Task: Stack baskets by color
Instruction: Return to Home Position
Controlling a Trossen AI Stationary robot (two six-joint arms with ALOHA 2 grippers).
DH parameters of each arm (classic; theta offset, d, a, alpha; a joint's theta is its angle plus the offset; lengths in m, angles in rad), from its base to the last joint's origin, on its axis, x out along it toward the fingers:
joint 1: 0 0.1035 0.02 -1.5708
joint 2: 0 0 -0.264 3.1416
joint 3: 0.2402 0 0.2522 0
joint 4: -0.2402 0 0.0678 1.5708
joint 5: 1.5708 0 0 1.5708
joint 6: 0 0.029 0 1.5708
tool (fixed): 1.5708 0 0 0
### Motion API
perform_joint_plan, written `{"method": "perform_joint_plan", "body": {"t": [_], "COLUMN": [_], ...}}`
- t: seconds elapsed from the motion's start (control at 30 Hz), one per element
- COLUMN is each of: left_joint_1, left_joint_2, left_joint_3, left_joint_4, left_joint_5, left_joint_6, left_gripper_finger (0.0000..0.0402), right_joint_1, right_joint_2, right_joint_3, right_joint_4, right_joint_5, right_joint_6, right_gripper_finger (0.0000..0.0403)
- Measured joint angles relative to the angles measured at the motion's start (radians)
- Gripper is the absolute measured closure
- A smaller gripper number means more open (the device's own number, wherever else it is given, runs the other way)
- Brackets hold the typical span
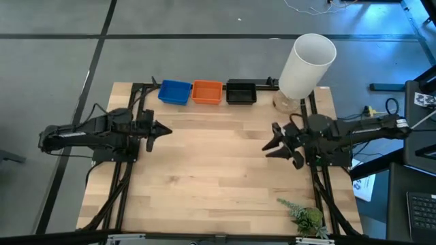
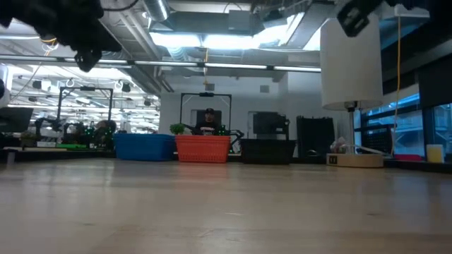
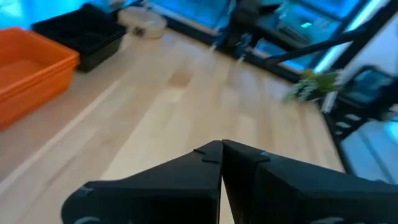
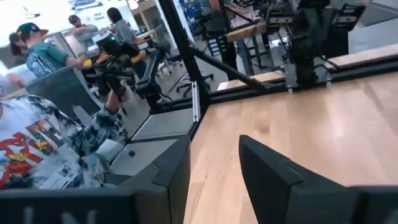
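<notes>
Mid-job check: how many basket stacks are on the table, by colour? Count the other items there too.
Blue basket stack: 1
Orange basket stack: 1
Black basket stack: 1
White cylinder: 1
Green plant sprig: 1
Total: 5
How many baskets sit in each stack cannot be told.

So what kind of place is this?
Probably a robotics lab: the left gripper and right gripper of two robot arms hover over a wooden table, with cluttered workbenches and people at desks in the room behind.
</notes>
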Motion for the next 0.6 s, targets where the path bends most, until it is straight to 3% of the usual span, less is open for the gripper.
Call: {"method": "perform_joint_plan", "body": {"t": [0.17, 0.37, 0.6], "left_joint_1": [-0.048, -0.128, -0.181], "left_joint_2": [-0.14, -0.303, -0.353], "left_joint_3": [-0.129, -0.225, -0.238], "left_joint_4": [0.136, 0.192, 0.205], "left_joint_5": [0.045, 0.015, -0.005], "left_joint_6": [-0.016, -0.014, 0.029], "left_gripper_finger": [0.0401, 0.0401, 0.0401], "right_joint_1": [0.082, 0.166, 0.234], "right_joint_2": [-0.052, -0.102, -0.11], "right_joint_3": [-0.11, -0.255, -0.395], "right_joint_4": [0.074, 0.288, 0.469], "right_joint_5": [0.095, 0.169, 0.274], "right_joint_6": [0.016, -0.007, -0.04], "right_gripper_finger": [0.0266, 0.0266, 0.0266]}}
